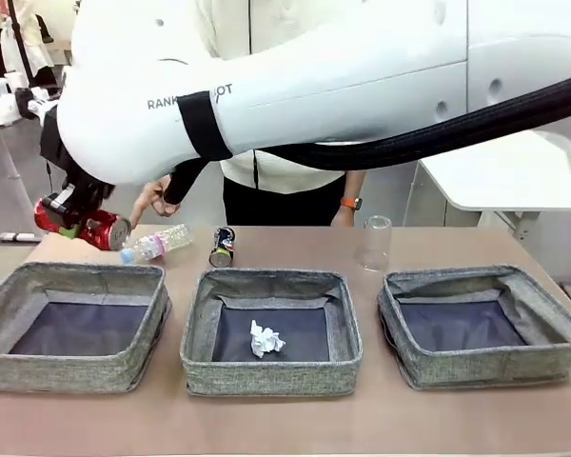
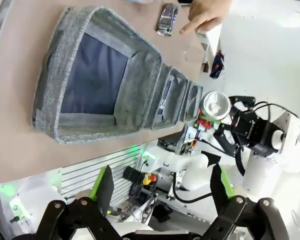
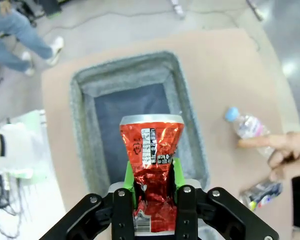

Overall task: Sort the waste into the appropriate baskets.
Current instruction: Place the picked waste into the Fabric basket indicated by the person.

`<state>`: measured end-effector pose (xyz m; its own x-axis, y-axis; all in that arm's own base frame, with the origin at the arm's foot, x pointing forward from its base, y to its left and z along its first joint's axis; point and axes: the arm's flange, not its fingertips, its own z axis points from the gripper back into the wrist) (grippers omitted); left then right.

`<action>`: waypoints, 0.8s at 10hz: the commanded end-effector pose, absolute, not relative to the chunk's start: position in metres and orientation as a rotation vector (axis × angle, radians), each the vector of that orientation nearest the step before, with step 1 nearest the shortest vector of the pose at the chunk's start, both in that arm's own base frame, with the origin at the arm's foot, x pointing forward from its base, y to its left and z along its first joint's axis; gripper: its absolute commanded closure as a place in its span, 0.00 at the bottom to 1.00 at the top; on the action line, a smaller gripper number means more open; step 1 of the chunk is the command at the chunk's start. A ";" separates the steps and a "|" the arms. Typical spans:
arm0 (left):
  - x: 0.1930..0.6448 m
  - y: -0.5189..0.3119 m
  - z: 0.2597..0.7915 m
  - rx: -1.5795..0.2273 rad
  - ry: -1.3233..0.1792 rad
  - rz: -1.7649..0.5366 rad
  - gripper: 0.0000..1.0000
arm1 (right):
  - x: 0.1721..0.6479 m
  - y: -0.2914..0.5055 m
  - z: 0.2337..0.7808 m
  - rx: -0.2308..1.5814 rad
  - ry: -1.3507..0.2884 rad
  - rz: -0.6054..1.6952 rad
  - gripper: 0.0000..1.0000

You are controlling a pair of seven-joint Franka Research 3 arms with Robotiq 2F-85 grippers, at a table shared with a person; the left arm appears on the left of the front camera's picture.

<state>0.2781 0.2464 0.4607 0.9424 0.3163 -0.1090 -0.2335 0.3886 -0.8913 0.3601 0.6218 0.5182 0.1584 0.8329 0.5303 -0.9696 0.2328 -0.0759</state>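
The right gripper (image 3: 151, 176) is clamped on the red can (image 3: 151, 145), seemingly above the left basket (image 3: 82, 130) (near its edge); centre it before release. Jaws of the left gripper (image 2: 160, 187) stand apart.

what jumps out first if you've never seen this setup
The right gripper is shut on a crushed red can, held over the left basket. A crumpled white paper ball lies alone in the middle basket, and a person's hand points at the clear bottle behind the baskets.

floor (image 3: 130, 25): grey | tabletop (image 1: 266, 419): brown | side table (image 1: 504, 176): white, far right
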 end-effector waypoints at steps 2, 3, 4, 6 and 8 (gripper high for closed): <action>0.273 0.244 0.461 -1.101 -0.080 0.347 0.00 | 0.373 0.650 0.480 0.339 -0.637 1.381 0.68; 0.273 0.244 0.461 -1.101 -0.080 0.347 0.00 | 0.376 0.651 0.471 0.357 -0.626 1.383 0.68; 0.273 0.244 0.461 -1.101 -0.080 0.347 0.00 | 0.378 0.652 0.464 0.360 -0.601 1.385 0.68; 0.273 0.244 0.461 -1.101 -0.080 0.347 0.00 | 0.377 0.652 0.461 0.375 -0.593 1.387 0.68; 0.273 0.244 0.461 -1.101 -0.080 0.347 0.00 | 0.377 0.651 0.460 0.396 -0.577 1.390 0.10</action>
